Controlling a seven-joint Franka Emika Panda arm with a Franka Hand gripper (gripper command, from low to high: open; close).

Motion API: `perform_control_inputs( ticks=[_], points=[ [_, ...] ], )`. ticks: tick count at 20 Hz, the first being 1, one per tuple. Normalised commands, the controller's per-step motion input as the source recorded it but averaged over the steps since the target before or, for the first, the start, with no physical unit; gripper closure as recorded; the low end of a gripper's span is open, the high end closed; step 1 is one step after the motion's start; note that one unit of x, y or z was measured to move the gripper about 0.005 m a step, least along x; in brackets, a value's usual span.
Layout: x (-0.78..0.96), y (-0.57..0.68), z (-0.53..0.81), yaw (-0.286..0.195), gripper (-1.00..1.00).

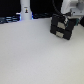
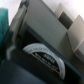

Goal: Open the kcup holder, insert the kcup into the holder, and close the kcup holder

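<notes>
The kcup holder (image 1: 61, 27) is a black box with two pale-handled drawer fronts. It stands tilted at the far right of the white table in the exterior view. My gripper (image 1: 70, 19) is right against the holder's upper far side, and its fingertips are lost against the black body. In the wrist view the holder (image 2: 42, 27) fills the blurred frame. A round white-rimmed dark disc (image 2: 45, 57) shows close up, either a pod or a slot. A teal-green patch (image 2: 4, 24) sits at the frame's edge. I cannot make out the kcup for certain.
A tall white bottle-like object (image 1: 26, 11) stands at the back on the exterior view's left, in front of dark clutter along the far edge. The white table (image 1: 35, 55) stretches toward the front.
</notes>
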Motion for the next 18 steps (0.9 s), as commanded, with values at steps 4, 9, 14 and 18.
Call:
perform_control_inputs(
  ticks=[4, 9, 14, 18],
  points=[
    [0.08, 0.05, 0.08, 0.018, -1.0],
    [0.03, 0.03, 0.08, 0.018, -1.0],
    [-0.01, 0.04, 0.14, 0.017, -1.0],
    [-0.01, 0.02, 0.08, 0.028, -1.0]
  ],
)
